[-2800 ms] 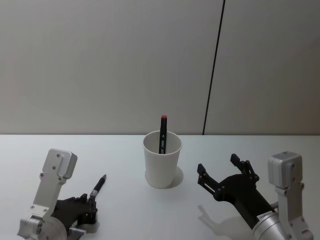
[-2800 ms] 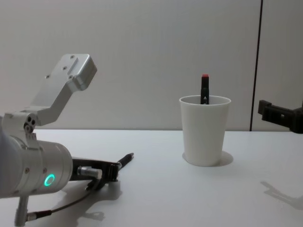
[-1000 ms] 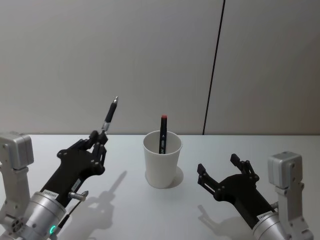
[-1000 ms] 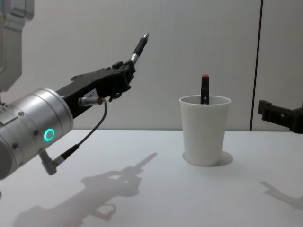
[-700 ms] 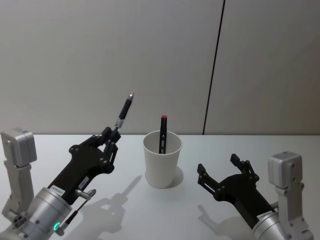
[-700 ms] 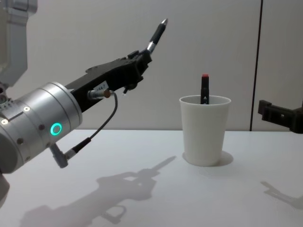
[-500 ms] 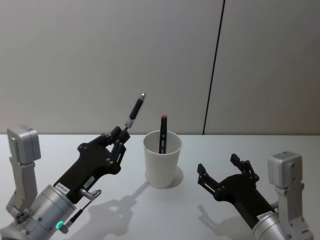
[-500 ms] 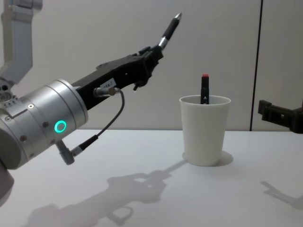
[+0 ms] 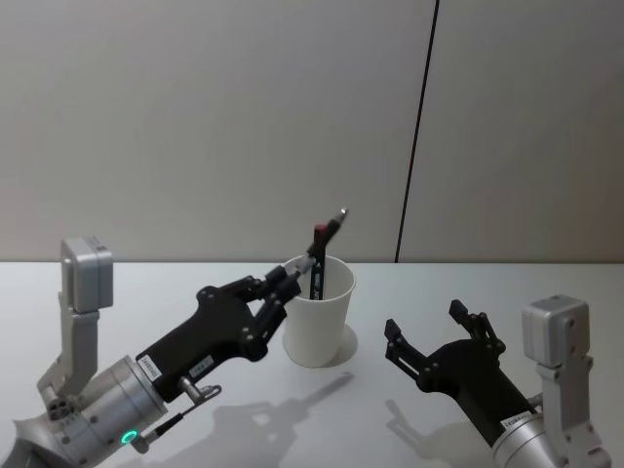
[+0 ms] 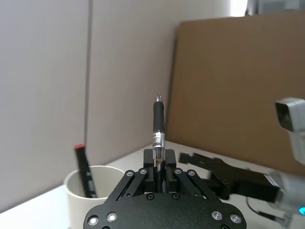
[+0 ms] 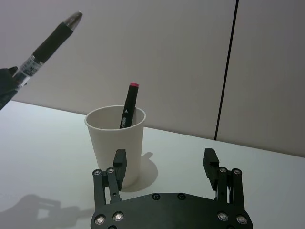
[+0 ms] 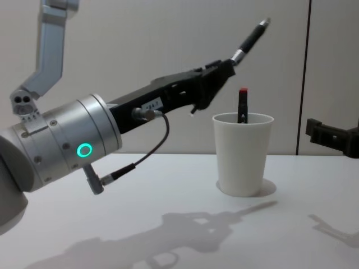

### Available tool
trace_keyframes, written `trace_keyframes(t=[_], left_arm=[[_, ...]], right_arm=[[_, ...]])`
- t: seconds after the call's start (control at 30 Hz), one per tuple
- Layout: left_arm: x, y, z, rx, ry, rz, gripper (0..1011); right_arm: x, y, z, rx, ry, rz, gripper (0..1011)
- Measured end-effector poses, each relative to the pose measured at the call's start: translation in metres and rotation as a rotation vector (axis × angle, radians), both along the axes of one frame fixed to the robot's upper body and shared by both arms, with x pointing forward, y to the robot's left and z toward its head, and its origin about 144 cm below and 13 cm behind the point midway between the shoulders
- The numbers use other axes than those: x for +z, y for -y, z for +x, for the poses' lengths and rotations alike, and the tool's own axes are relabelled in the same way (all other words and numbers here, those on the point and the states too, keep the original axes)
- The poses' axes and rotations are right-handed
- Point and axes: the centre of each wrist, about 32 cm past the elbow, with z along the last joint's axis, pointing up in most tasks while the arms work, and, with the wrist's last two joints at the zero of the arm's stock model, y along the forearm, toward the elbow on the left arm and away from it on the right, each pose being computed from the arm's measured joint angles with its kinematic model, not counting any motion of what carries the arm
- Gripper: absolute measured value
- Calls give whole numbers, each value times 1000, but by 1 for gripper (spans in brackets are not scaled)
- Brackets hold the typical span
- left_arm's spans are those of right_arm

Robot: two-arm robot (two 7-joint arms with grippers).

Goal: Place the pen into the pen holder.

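Note:
The pen [image 9: 330, 228] is black with a silver tip and slants tip-up over the pen holder [image 9: 317, 331], a white paper cup on the table. My left gripper [image 9: 289, 278] is shut on the pen's lower end, just left of and above the cup's rim. From the chest the pen [image 12: 251, 38] angles up over the cup [image 12: 242, 159]. It also appears in the left wrist view [image 10: 158, 125] and the right wrist view [image 11: 46, 44]. My right gripper [image 9: 424, 320] rests open, low to the right of the cup, holding nothing.
A black marker with a red cap [image 12: 243, 105] stands inside the cup, leaning on its rim. The white table [image 9: 409, 283] runs up to a grey wall with a dark vertical seam [image 9: 417, 127]. A brown board [image 10: 238, 86] stands behind in the left wrist view.
My left gripper has lifted the pen off the table and carried it up and to the right, from the left side to just over the cup. The right arm has not moved.

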Motion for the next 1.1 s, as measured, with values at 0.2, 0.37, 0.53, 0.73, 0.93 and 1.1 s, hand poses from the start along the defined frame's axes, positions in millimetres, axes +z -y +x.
trace_keyframes(t=[0.2,0.37,0.53,0.73,0.93,1.1], left_arm=[[2,1,6,-61,8,37,146],[2,2,7,-83,15,53,147],[2,3,9,-99,24,67,146],[2,3,10,-109,31,76,146],[2,3,11,-116,36,82,147],[2,4,11,-119,38,85,146]], right_arm=[[0,0,0,0,0,0,1001],[0,0,0,0,0,0,1001],[0,0,0,0,0,0,1001],[0,1,0,6,0,1,1001],[3,5,0,46,1,18,1001],[6,13,-1,101,6,52,1001]])
